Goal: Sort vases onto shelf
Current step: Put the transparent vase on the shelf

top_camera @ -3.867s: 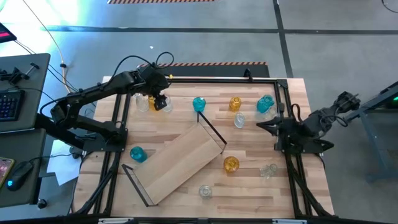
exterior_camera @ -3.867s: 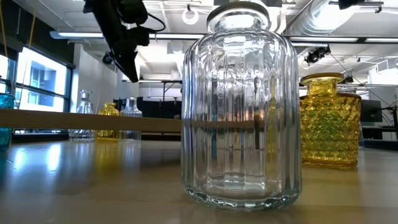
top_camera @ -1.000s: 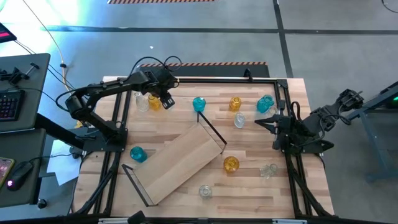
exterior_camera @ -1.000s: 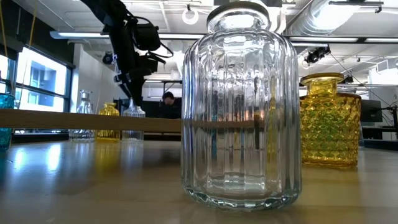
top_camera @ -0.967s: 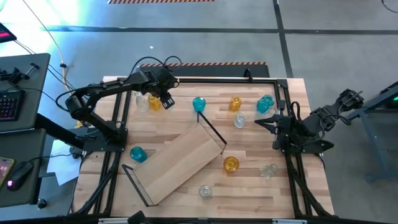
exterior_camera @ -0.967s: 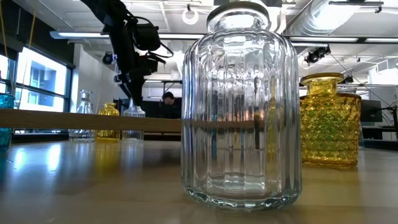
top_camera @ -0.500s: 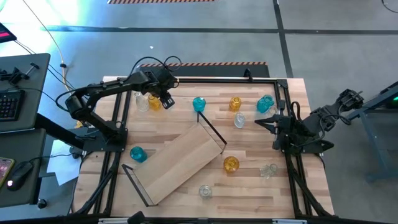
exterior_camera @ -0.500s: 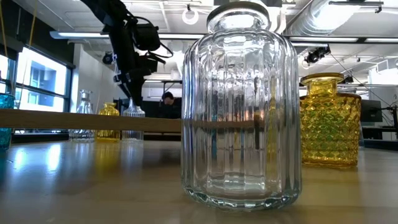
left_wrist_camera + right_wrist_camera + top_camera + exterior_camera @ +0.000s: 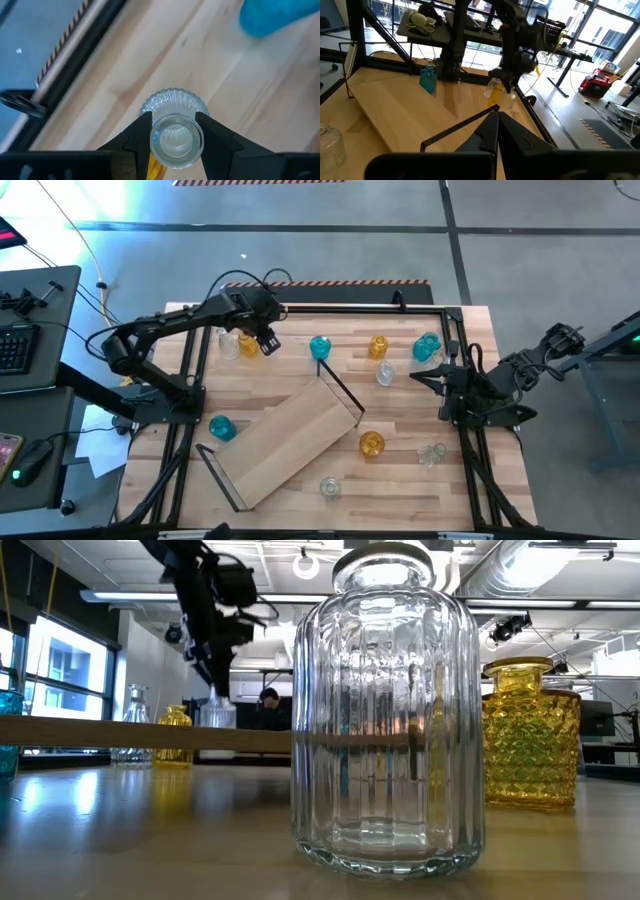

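My left gripper (image 9: 266, 340) is at the table's far left, shut on a small clear ribbed vase (image 9: 174, 105). An amber vase (image 9: 248, 346) and a clear vase (image 9: 228, 346) stand on their bases just left of it. The shelf (image 9: 290, 438), a light-wood board with black wire frames at both ends, lies slantwise on the middle of the table. My right gripper (image 9: 418, 374) hovers shut at the table's right side, holding nothing. My left gripper pinches the clear vase's neck, just under the round mouth (image 9: 176, 139), between its two fingers (image 9: 141, 137). The fingers come from above, slanting steeply down. The vase hangs upright below them (image 9: 217, 712); its base shows just under the shelf board in the low view.
Other vases stand scattered: teal ones (image 9: 320, 347) (image 9: 427, 347) (image 9: 221, 427), amber ones (image 9: 378, 345) (image 9: 371, 444), clear ones (image 9: 385, 373) (image 9: 432, 452) (image 9: 330, 487). A black frame (image 9: 455, 360) runs around the table. A person (image 9: 268, 698) shows in the room behind.
My left gripper has risen a little, and the clear vase has gone up with it, upright. My right gripper has kept still.
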You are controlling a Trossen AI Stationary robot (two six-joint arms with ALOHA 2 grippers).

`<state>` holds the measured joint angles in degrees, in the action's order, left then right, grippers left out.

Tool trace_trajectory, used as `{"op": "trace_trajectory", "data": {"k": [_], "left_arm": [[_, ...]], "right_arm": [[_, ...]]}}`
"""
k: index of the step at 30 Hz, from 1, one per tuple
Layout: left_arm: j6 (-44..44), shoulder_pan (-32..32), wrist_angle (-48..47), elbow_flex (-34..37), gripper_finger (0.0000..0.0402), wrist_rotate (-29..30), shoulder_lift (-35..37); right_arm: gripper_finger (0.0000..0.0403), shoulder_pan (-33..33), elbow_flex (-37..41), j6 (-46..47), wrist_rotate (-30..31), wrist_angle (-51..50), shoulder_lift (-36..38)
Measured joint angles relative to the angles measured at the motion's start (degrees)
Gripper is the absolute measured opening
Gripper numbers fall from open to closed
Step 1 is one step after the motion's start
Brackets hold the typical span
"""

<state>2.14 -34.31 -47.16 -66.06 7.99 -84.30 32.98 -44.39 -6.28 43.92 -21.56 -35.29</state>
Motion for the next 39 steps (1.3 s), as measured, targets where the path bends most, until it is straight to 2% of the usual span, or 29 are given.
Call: {"op": "trace_trajectory", "data": {"k": [8, 17, 23, 39], "left_arm": [[-2.81, 1.88, -3.66, -6.46, 0.0119, -1.65, 2.28], [-7.18, 10.18, -8.06, -10.42, 0.0119, -3.04, 2.23], [-11.42, 15.49, -10.32, -11.04, 0.0119, -3.02, 2.23], [-21.50, 28.50, -5.48, -11.04, 0.0119, -2.91, 2.04]], "right_arm": [[0.0000, 0.01, 0.01, 0.04, -1.24, -0.02, -0.02], [0.0000, 0.01, 0.01, 0.00, -1.97, -0.02, 0.00], [0.0000, 0.01, 0.01, 0.00, -1.95, -0.02, -0.02], [0.0000, 0.01, 0.01, -0.15, -2.00, -0.02, 0.00]]}}
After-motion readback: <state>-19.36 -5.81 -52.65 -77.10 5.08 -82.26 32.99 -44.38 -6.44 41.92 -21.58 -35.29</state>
